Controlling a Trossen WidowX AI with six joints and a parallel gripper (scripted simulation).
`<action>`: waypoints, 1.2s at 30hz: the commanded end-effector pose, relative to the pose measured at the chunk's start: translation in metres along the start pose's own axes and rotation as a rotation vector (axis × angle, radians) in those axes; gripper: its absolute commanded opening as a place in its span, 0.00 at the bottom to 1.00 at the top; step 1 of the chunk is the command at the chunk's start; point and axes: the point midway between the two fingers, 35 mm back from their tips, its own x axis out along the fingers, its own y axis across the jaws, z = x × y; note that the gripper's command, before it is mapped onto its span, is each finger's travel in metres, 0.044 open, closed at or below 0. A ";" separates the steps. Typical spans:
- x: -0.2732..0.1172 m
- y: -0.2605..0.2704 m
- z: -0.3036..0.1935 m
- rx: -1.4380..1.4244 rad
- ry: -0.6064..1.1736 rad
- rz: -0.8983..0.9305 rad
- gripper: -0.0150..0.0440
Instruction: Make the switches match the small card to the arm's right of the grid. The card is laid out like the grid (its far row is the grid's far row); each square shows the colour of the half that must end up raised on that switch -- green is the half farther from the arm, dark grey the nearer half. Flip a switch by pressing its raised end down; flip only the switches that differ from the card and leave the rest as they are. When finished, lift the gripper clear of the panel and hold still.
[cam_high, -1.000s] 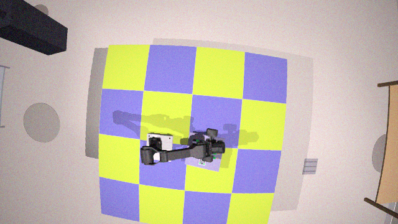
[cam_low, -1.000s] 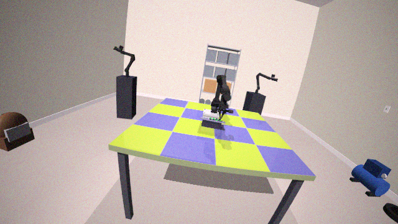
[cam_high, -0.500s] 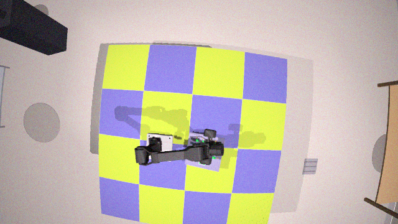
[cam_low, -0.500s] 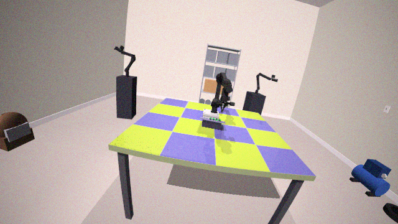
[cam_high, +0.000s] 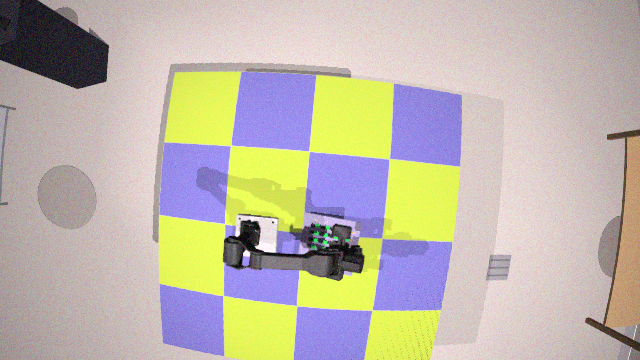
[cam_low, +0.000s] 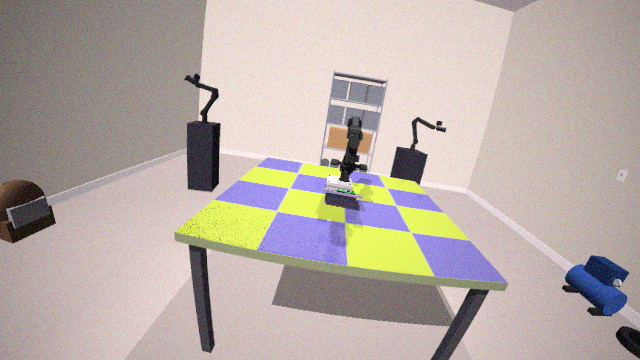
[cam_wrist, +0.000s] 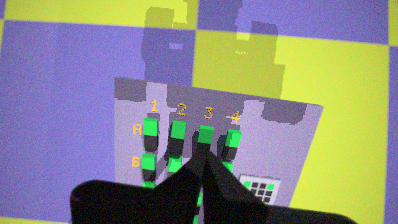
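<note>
Nearest, the gripper (cam_wrist: 204, 152) is pinched shut with nothing between its fingers, its tip at switch A3 (cam_wrist: 205, 135) on the grey switch panel (cam_wrist: 295, 125). These rockers look like stiff, pivoting plastic; I judge they need a firm downward push on the raised end, not a grasp. The gripper hides the near rows and part of the card (cam_wrist: 260, 188), whose squares are too small to read reliably.

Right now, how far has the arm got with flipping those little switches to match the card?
Somewhere midway, as far as I can tell. The shut gripper is pointing its tip at switch A3 on the panel, so a press there seems in hand. The card is partly hidden and the nearer rows are covered, so what remains is unclear. Lifting clear is not yet done.
</note>
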 end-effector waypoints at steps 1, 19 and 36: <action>0.023 -0.002 -0.004 -0.006 0.035 0.003 0.25; 0.041 -0.002 -0.004 -0.006 0.035 0.003 0.25; 0.047 -0.002 -0.004 -0.006 0.034 0.003 0.25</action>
